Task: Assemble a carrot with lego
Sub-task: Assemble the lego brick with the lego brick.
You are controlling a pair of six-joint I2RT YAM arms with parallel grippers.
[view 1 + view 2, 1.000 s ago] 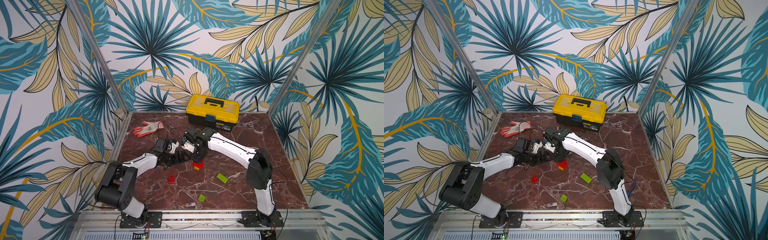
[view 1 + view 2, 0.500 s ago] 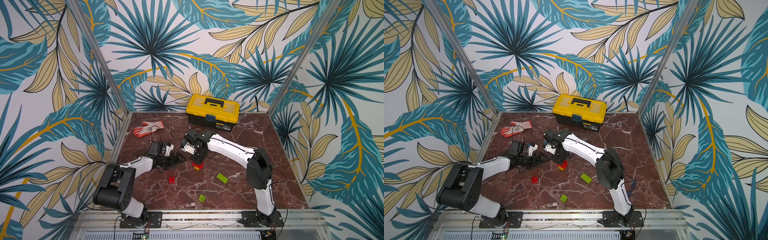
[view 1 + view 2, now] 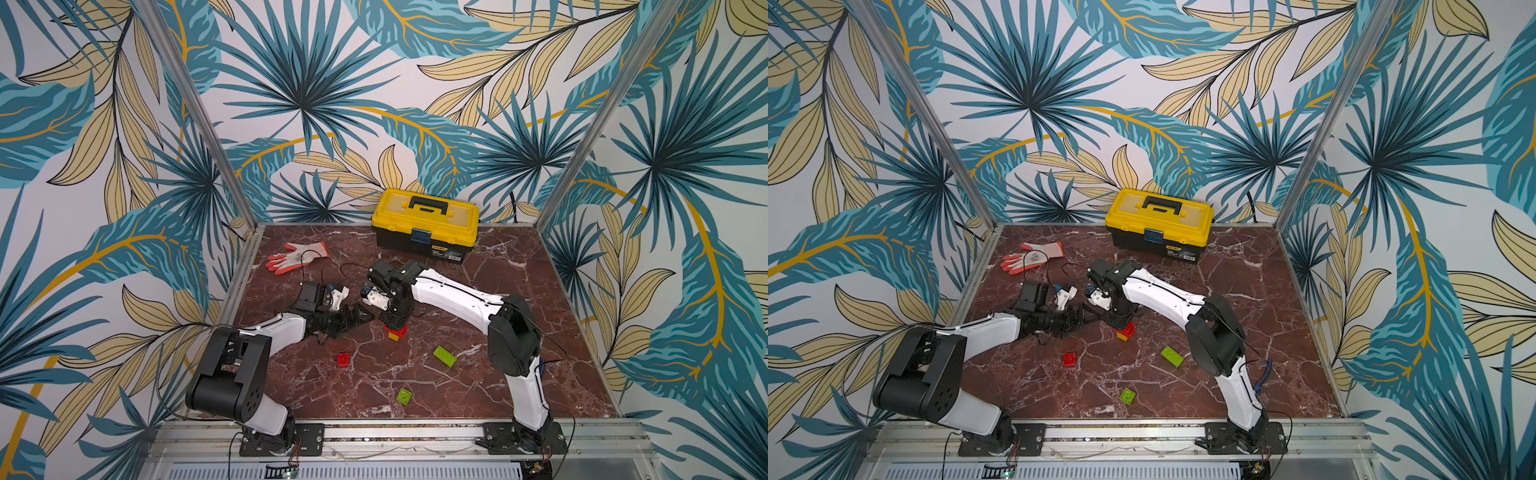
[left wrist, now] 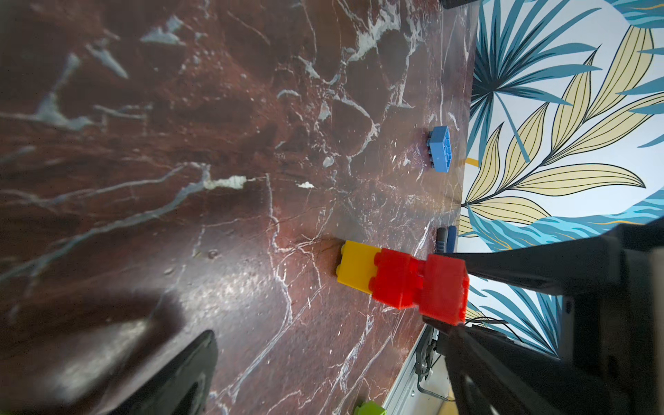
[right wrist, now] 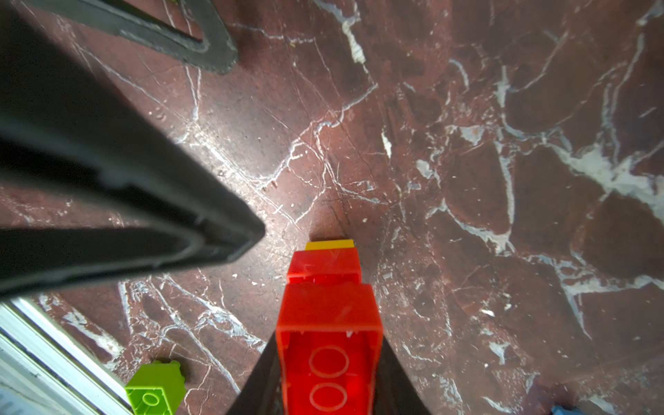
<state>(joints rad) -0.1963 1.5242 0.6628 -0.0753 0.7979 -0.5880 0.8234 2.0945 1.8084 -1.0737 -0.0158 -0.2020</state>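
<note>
Right gripper (image 3: 394,321) fingers clamped on the top red studded plastic brick (image 4: 443,293) of the partial carrot stack (image 4: 395,284), which stands straight below them, its yellow plastic brick (image 4: 357,266) on the dark red marble tabletop (image 3: 478,374). Left gripper (image 3: 353,318) fingers wide apart, empty, just beside the stack, not touching. Loose red square brick (image 3: 343,359), lime oblong brick (image 3: 444,356) and lime square brick (image 3: 404,396) lie apart from all fingers.

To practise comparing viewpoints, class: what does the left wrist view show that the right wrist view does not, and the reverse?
Only the left wrist view: the leaf-patterned wall and the carrot side-on, yellow tip toward the marble table. Only the right wrist view: the top red brick from its hollow underside. Both: the table, a lime-green brick, and the fingers of the right gripper shut on the carrot.
</note>
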